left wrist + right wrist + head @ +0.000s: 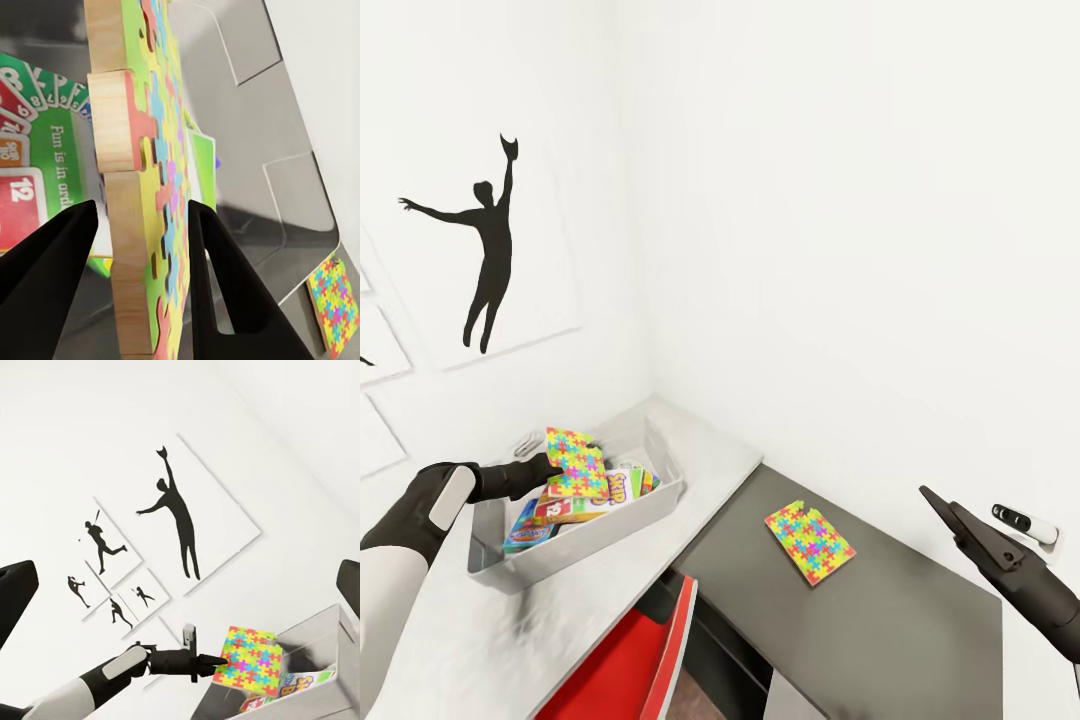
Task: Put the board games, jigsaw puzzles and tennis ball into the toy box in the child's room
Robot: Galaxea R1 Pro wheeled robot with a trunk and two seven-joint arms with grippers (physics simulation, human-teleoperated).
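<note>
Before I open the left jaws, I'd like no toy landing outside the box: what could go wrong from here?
1. The puzzle is held on edge above the box; released, it may tip unpredictably.
2. It could lean on the games and poke over the rim.
3. The second puzzle still lies on the dark desk, easy to forget.

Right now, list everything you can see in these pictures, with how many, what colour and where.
Pale grey plastic toy box: one, on the pale desk top, by the corner.
Bright multicoloured jigsaw puzzle boards: two; one held over the toy box, one flat on the dark grey lower surface.
Printed board game boxes: several, green, red, blue, inside the toy box; exact count unclear.
Red chair: one, under the desk edge.
Black baseball silhouette pictures: several, on the white wall.
Left gripper: black, around the held puzzle.
Right gripper: black, empty, above the dark surface.
</note>
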